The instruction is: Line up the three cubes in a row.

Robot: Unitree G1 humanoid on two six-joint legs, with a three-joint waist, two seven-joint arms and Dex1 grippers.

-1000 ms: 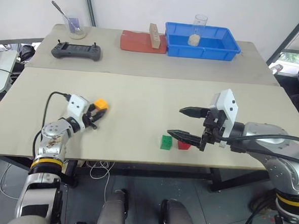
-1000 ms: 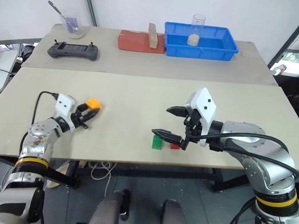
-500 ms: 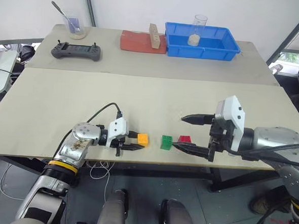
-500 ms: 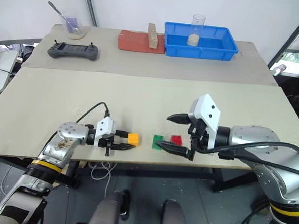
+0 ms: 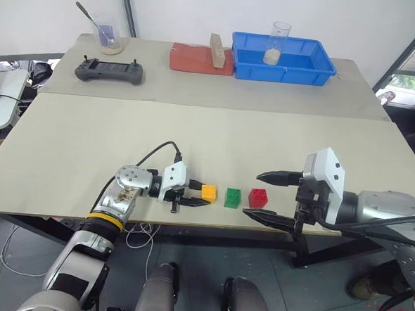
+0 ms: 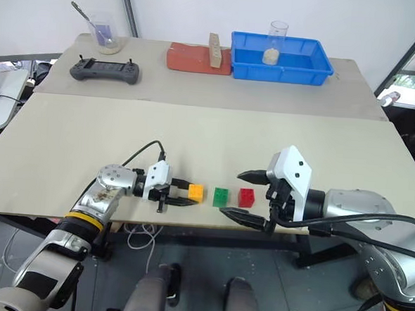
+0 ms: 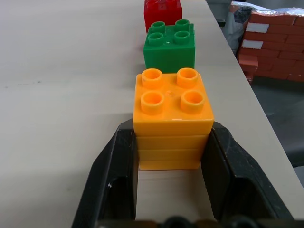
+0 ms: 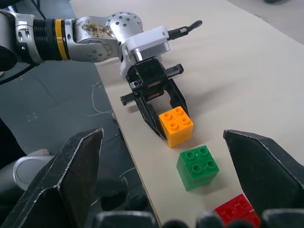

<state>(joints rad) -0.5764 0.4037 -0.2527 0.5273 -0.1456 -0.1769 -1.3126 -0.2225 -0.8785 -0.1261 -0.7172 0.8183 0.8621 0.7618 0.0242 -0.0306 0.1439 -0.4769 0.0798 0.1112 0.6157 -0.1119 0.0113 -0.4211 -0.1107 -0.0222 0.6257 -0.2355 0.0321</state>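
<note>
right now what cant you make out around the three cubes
- Red cube: left wrist view, top cut by the frame edge, lower part hidden behind the green cube.
- Orange-yellow cube: sides covered by the left gripper shut on it; whether it rests on the table is unclear.

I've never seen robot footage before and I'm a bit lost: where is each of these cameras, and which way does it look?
Head views: a stereo pair looking forward and down at the table; both arms show.
Left wrist view: looks along the left gripper, shut on the orange cube, toward the green cube and red cube.
Right wrist view: looks between the open right gripper fingers at the left arm.
All views share the three cubes.
</note>
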